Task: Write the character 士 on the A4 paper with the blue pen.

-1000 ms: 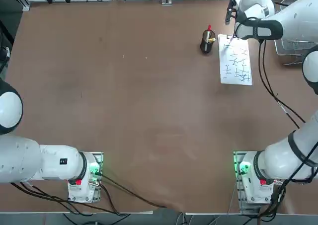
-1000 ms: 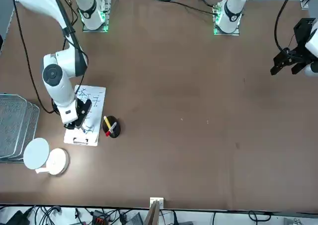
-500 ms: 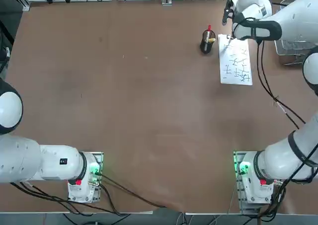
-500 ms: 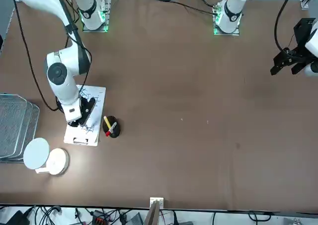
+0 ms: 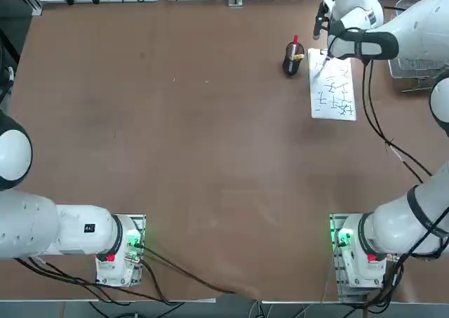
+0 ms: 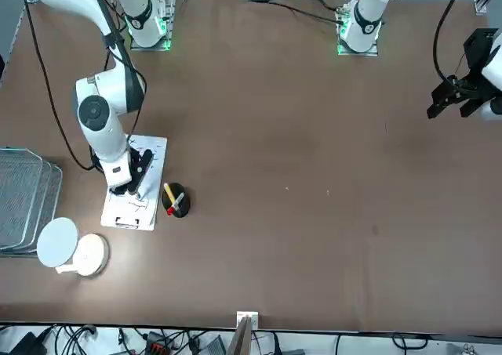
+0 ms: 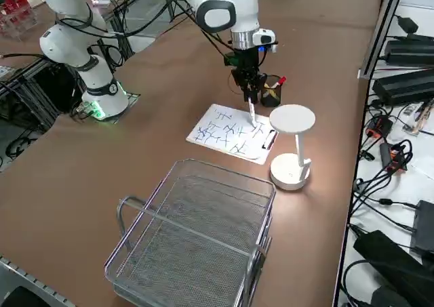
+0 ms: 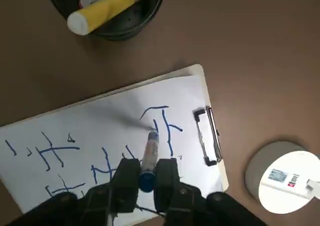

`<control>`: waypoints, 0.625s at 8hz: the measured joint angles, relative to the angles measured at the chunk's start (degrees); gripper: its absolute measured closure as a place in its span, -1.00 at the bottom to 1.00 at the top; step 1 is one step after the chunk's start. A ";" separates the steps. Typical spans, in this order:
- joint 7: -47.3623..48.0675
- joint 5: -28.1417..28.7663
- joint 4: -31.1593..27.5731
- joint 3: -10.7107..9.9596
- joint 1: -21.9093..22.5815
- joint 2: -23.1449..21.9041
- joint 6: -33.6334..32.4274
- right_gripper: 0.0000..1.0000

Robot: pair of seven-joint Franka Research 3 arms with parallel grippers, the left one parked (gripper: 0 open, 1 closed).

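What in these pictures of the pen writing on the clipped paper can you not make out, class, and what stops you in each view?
- Top view: the blue pen is hidden under the right arm's wrist above the A4 paper.
- Wrist view: whether the blue pen tip touches the sheet is unclear; the right gripper is shut on it.
- Front view: the written characters are too small to read.
- Side view: the lamp head covers part of the paper's clip.
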 joint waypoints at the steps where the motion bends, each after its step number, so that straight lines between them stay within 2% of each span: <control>1: 0.02 -0.51 -0.01 0.00 0.00 -0.02 0.00 0.61; 5: 0.11 -2.47 0.00 0.01 0.00 -0.17 0.04 0.61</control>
